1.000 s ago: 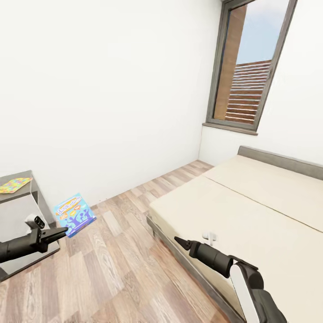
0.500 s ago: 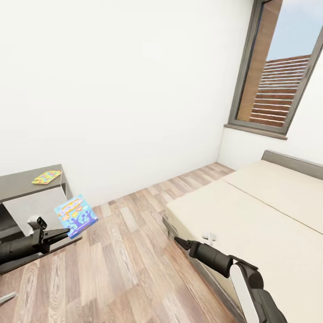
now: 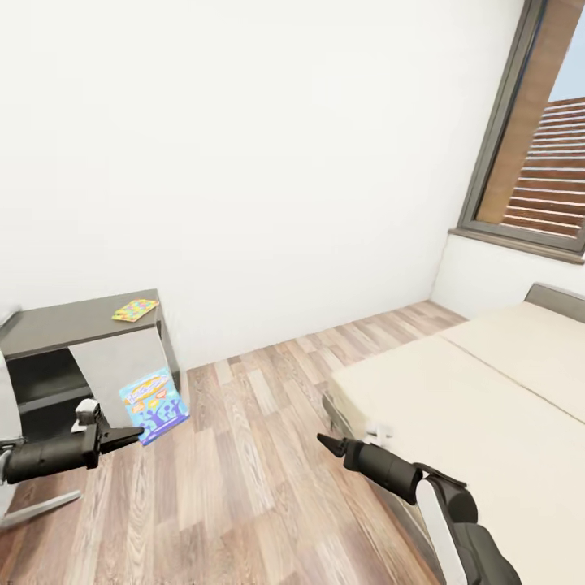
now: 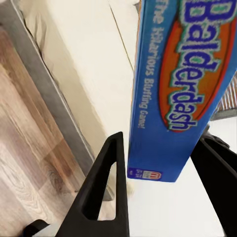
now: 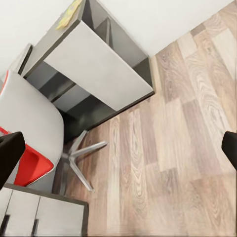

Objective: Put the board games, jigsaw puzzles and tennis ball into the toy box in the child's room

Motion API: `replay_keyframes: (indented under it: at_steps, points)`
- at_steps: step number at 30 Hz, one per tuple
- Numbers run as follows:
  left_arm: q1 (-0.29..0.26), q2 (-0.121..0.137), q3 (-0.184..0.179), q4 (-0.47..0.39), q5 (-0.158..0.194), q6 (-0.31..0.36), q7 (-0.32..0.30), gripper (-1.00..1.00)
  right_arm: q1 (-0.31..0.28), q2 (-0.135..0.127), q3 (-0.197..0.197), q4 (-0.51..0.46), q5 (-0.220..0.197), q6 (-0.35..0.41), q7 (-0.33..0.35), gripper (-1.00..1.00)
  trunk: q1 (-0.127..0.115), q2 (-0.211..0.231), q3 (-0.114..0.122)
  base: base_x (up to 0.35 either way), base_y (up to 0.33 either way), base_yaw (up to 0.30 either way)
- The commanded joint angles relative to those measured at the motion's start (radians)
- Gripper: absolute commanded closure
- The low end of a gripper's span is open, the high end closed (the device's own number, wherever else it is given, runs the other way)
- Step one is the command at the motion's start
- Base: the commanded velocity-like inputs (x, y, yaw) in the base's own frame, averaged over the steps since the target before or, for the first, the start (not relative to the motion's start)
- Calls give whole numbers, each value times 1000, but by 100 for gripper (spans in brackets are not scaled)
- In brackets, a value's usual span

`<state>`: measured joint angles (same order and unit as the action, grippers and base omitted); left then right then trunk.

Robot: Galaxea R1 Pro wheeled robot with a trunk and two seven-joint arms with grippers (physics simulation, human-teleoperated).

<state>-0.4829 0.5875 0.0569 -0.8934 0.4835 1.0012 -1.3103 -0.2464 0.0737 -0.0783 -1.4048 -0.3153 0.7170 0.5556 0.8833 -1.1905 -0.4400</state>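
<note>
My left gripper is shut on the blue board game, holding it upright above the wooden floor just in front of the table. In the left wrist view the blue box reads "Balderdash" and sits between the dark fingers. One multicoloured jigsaw puzzle lies flat near the table's right end, also seen as the puzzle in the right wrist view. My right gripper hangs open and holds nothing beside the bed. The toy box and tennis ball are out of view.
A red chair with a white shell and metal legs stands by the table, its edge at the far left of the head view. A white wall runs behind. A window is at the far right. Wooden floor lies between table and bed.
The whole view has swung left, so the table and puzzle sit further in and the window and bed further right. The blue game stays in my left gripper.
</note>
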Motion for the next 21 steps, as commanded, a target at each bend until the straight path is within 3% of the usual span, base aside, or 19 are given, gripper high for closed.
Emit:
replay_keyframes:
  at_steps: [1,6,17,19,21]
  points:
    - [-2,-9,0,0,5,10,20,100,-1,2,-3,-1,13,7,3,-100,-4,7,1,0,0,280]
    - [-4,-29,3,-9,4,9,60,100,-1,2,-4,-1,37,7,3,-100,-23,42,14,0,0,280]
    - [-3,-29,11,-17,13,9,49,100,-1,0,-4,-3,41,7,4,-100,-65,119,41,0,0,280]
    - [-3,-25,11,-34,15,10,14,100,-1,0,-4,-4,40,7,5,-100,-73,133,46,0,0,279]
    - [3,-14,10,-82,11,11,-93,100,0,0,-3,-9,39,7,11,-100,-81,147,51,0,0,279]
